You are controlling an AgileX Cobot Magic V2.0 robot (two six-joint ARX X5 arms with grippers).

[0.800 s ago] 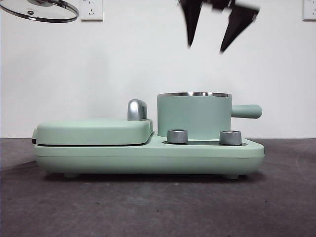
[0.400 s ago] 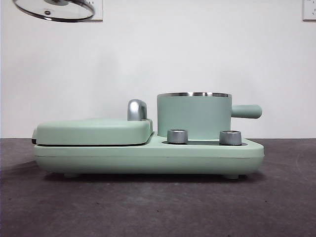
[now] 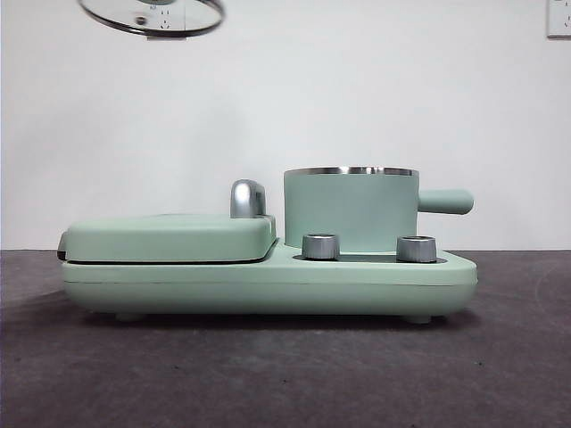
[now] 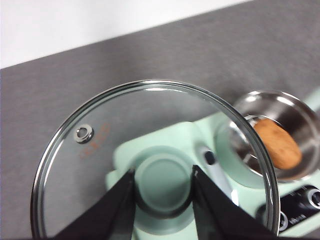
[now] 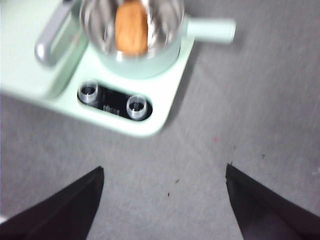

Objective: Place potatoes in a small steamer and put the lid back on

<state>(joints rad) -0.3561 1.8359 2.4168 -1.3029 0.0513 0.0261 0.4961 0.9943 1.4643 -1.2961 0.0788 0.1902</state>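
Note:
The mint green small steamer (image 3: 351, 209) stands on the right half of the appliance, its stubby handle pointing right. An orange-brown potato (image 4: 278, 143) (image 5: 131, 27) lies inside the steamer (image 4: 280, 135) (image 5: 132, 35). The clear glass lid (image 3: 152, 15) hangs high at the upper left of the front view, above the griddle side. My left gripper (image 4: 163, 180) is shut on the lid's mint green knob, above the lid (image 4: 150, 155). My right gripper (image 5: 162, 200) is open and empty, held high over the table in front of the appliance.
The flat mint green griddle cover (image 3: 169, 237) with a chrome handle (image 3: 247, 198) fills the appliance's left half. Two steel knobs (image 3: 321, 246) (image 3: 416, 249) sit on the front panel. Grey tabletop (image 3: 285, 374) spreads around the appliance.
The lid has travelled right along the top of the front view, toward the steamer. The black jaws above the steamer a second ago have left that view.

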